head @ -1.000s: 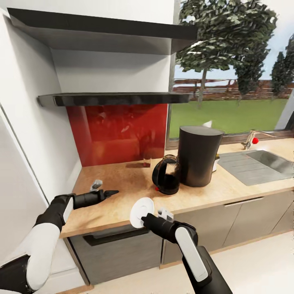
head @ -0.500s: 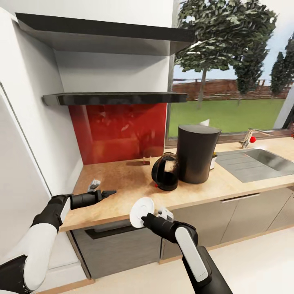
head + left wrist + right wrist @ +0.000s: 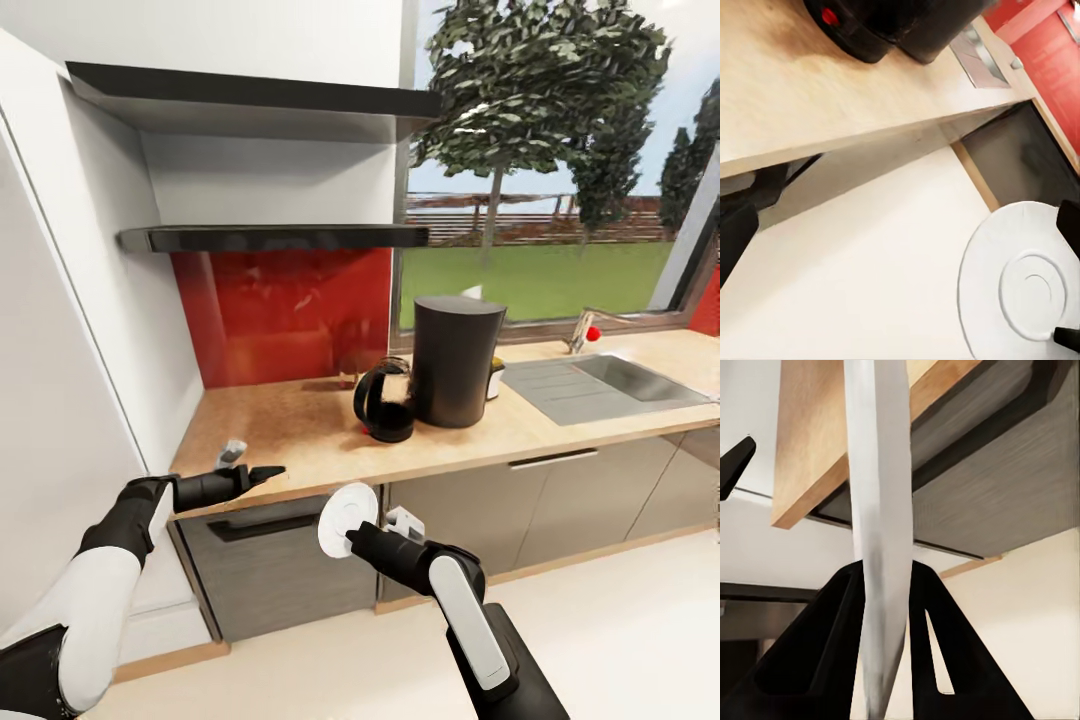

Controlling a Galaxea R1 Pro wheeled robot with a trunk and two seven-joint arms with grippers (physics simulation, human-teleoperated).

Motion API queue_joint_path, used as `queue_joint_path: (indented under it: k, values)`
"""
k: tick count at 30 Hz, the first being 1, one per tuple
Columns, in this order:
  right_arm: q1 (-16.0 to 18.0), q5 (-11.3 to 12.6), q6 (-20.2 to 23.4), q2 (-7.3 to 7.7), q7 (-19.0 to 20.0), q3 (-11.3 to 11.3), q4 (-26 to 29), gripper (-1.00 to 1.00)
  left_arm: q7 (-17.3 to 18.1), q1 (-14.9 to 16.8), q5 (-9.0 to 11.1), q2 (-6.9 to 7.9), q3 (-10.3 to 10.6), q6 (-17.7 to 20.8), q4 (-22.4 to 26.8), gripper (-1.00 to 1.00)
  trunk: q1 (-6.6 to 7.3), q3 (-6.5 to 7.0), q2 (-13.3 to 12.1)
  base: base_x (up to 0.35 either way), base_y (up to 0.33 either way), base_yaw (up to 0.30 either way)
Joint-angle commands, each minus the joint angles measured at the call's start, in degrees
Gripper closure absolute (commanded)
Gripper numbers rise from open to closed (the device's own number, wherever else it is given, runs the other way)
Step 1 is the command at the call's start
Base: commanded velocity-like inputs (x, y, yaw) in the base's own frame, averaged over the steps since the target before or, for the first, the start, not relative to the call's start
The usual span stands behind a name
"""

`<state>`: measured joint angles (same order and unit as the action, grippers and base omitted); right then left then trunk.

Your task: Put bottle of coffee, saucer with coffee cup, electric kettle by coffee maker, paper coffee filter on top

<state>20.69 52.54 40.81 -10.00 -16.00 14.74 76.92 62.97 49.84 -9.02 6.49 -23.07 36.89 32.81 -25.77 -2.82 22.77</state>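
My right tool point(image 3: 352, 541) pinches the saucer point(image 3: 347, 519) on edge at lower centre; I should level it over the table point(image 3: 300, 450) beside the coffee maker point(image 3: 455, 360).

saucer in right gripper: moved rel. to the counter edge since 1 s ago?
Yes. The saucer overlapped the countertop edge; now it sits below it, before the cabinet front. The view shifted, so the robot likely backed away.
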Motion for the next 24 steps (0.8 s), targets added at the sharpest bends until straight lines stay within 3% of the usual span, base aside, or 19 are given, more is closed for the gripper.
queue_joint_path:
  k: [1,4,8,11,13,18,20,21,24]
  values:
    - [0.06,0.63,0.07,0.0,-0.61,0.02,0.07,1.0,1.44,-0.19,-0.61,-0.04,-0.39,0.4,0.01,-1.0,-0.01,-0.14,0.14,-0.279,-0.175,0.0]
    - [0.06,0.63,0.09,0.0,-0.61,0.01,0.07,1.0,6.86,-3.01,-0.7,0.17,-0.39,0.31,0.54,-1.0,-0.01,-0.14,0.14,-0.257,-0.169,0.0]
    - [0.06,0.63,0.08,0.0,-0.61,-0.05,0.06,1.0,17.11,-8.1,-1.09,1.27,-0.33,0.23,3.48,-1.0,-0.01,-0.14,0.14,-0.234,-0.16,0.0]
    - [0.06,0.63,0.06,0.0,-0.61,-0.06,0.06,1.0,23.21,-13.44,-1.49,2.09,-0.37,0.19,6.9,-1.0,-0.01,-0.14,0.14,-0.197,-0.13,0.0]
    - [0.06,0.63,0.06,0.0,-0.61,-0.09,0.07,1.0,25.49,-17.41,-1.62,3.27,-0.38,0.0,9.58,-1.0,-0.01,-0.14,0.14,-0.143,-0.073,0.0]
    - [0.06,0.63,0.09,0.0,-0.61,-0.2,0.07,1.0,26.29,-27.9,-1.84,7.65,-0.47,-1.44,12.08,-1.0,-0.01,-0.14,0.14,-0.047,-0.018,0.0]
    - [0.06,0.63,0.08,0.0,-0.6,-0.22,0.07,1.0,25.48,-32.25,-1.96,9.2,-0.75,-4.11,11.97,-1.0,-0.01,-0.14,0.14,-0.008,-0.003,0.0]
    - [0.06,0.63,0.07,0.0,-0.6,-0.23,0.05,1.0,24.53,-34.39,-2.14,9.66,-0.96,-6.16,11.89,-1.0,-0.01,-0.14,0.14,-0.004,-0.002,0.0]
    - [0.06,0.63,0.09,0.0,-0.54,-0.39,0.0,1.0,16.52,-41.81,-2.46,10.3,-1.49,-13.97,10.96,-1.0,-0.01,-0.14,0.14,-0.001,0.0,0.0]
